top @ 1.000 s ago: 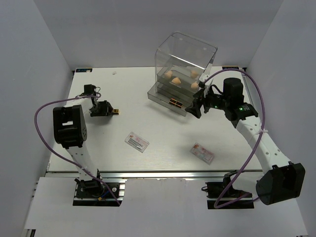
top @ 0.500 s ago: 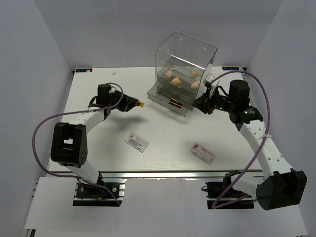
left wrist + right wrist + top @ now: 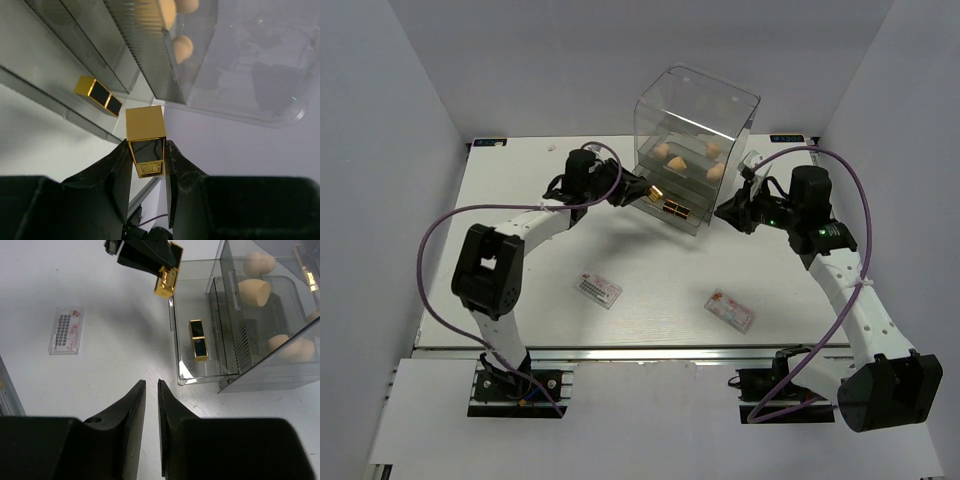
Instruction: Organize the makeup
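Looking down from the top external camera, the left hand (image 3: 645,189) reaches across the tabletop (image 3: 520,290) to the clear drawer box (image 3: 720,110). It is clamped on a brown-and-gold tube (image 3: 657,191), which is held just beside the left end of the pulled-out bottom drawer (image 3: 692,220). A second tube (image 3: 672,208) lies in that drawer. Four peach sponges (image 3: 675,163) sit on the level above, inside the box. Two flat packets (image 3: 597,288) (image 3: 730,310) lie on the tabletop nearer the arm bases, well apart from each other. The right hand (image 3: 725,212) is just beside the drawer's right end.

From the left wrist, both fingers (image 3: 117,170) press the lower half of the brown-and-gold tube (image 3: 145,140), and its gold end sticks out past them. The second tube (image 3: 98,95) lies beyond in the drawer, and sponges (image 3: 182,47) show through the box wall.

From the right wrist, the right hand (image 3: 151,385) has its fingers drawn nearly together, with only a thin slit between them and nothing in it. Beyond it lie the second tube (image 3: 198,340) in the drawer (image 3: 180,315), the gripped tube (image 3: 166,280) above the drawer's far corner, one packet (image 3: 66,331) and the sponges (image 3: 254,289).
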You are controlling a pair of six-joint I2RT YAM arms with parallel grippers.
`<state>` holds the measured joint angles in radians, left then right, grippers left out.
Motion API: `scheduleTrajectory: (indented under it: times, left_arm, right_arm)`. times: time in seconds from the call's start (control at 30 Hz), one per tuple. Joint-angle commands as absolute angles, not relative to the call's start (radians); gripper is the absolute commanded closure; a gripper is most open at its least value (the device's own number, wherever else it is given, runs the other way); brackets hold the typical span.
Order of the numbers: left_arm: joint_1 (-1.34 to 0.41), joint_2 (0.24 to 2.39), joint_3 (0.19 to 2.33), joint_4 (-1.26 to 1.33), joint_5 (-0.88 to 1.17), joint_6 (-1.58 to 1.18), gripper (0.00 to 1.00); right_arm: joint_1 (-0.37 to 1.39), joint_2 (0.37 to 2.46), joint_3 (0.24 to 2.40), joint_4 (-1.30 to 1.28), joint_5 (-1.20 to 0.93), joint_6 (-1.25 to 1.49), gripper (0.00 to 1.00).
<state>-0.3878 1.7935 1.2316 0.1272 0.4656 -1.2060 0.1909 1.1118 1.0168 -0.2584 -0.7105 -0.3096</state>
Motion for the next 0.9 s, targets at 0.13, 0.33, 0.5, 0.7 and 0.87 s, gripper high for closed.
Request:
scheduleTrajectory:
  times: [0.13,0.33,0.5,0.7,0.87]
  left_arm:
    - [-0.414,1.917,1.385,0.127,0.443,-1.221,0.52]
    - [-0.416,1.971,1.486,0.112,0.462,-1.212,0.37]
    - [-0.414,1.968,1.505,0.150,0.505,-1.212,0.32]
    - [-0.402,1.830,1.396,0.230,0.508,-1.143,0.20]
    - [-0.365,1.610,1.270,0.120,0.437,-0.947,0.11]
  right_arm:
    - [0.176,1.075,0.994,-0.232,-0.724,-0.301,0.76]
    - [0.172,1.071,0.986,-0.238,-0.732,-0.302,0.73]
    - [0.170,1.075,0.983,-0.279,-0.755,-0.357,0.67]
    - [0.170,1.092,0.959,-0.437,-0.779,-0.518,0.40]
    - [0.184,1.132,0.931,-0.560,-0.709,-0.572,0.35]
